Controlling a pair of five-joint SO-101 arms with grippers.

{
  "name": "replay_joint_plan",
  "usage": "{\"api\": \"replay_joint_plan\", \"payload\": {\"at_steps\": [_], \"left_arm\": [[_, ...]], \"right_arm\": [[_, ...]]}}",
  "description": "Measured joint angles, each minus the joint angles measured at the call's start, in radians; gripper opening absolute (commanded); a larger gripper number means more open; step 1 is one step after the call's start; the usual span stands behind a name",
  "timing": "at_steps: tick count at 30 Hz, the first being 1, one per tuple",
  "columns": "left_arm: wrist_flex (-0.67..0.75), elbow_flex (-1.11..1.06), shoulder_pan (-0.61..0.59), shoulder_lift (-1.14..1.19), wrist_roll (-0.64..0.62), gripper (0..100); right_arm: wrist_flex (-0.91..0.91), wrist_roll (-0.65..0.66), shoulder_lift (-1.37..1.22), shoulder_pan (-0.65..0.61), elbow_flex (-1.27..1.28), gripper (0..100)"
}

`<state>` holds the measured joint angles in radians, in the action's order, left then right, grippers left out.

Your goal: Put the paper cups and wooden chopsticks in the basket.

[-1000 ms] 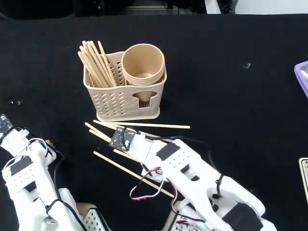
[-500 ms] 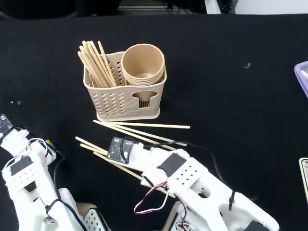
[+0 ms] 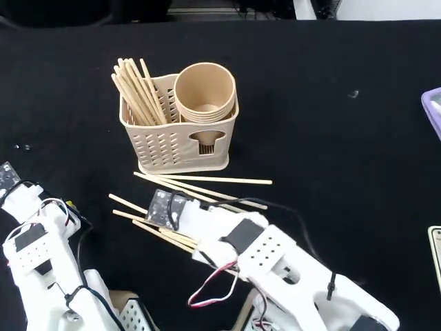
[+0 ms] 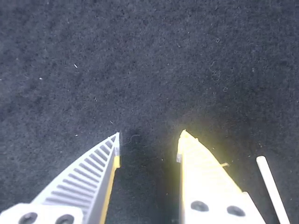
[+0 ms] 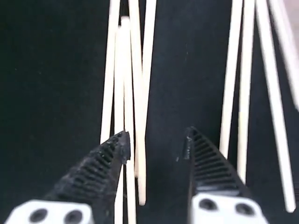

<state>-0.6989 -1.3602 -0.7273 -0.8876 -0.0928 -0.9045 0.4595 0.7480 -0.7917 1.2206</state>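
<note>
While the slotted beige basket (image 3: 172,148) holds wooden chopsticks (image 3: 138,89) in one compartment and nested paper cups (image 3: 204,89) in the other, pale, slender loose chopsticks (image 3: 220,181) lie scattered on the black table (image 3: 344,172) nearby. The right gripper (image 5: 156,140) is spread apart over them, and the left gripper (image 4: 148,140) is likewise parted.

A black cloth flecked with pale lint covers the counter (image 3: 358,172) from its near edge to its far edge, evenly lit from above. Beyond the far edge the room lies mostly in shadow, save for a bright white surface (image 3: 386,8) at the far right. A lilac tray corner (image 3: 433,110) and a pale flat object (image 3: 436,248) cut into view at the right edge, while a small round speck (image 3: 353,94) dots the cloth to the right and two tiny specks (image 3: 23,147) sit at the left.
</note>
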Motion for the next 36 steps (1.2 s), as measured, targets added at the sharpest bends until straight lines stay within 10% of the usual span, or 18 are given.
{"api": "replay_joint_plan", "payload": {"at_steps": [14,21,36], "left_arm": [[0.000,0.000,0.000,0.000,0.000,21],[0.000,0.000,0.000,0.000,0.000,21],[0.000,0.000,0.023,0.000,0.005,21]], "right_arm": [[0.192,-0.089,-0.313,-0.091,-0.098,19.4],[0.201,-0.091,-0.407,-0.017,-0.161,0.8],[0.207,-0.097,-0.405,0.054,-0.163,11.2]]}}
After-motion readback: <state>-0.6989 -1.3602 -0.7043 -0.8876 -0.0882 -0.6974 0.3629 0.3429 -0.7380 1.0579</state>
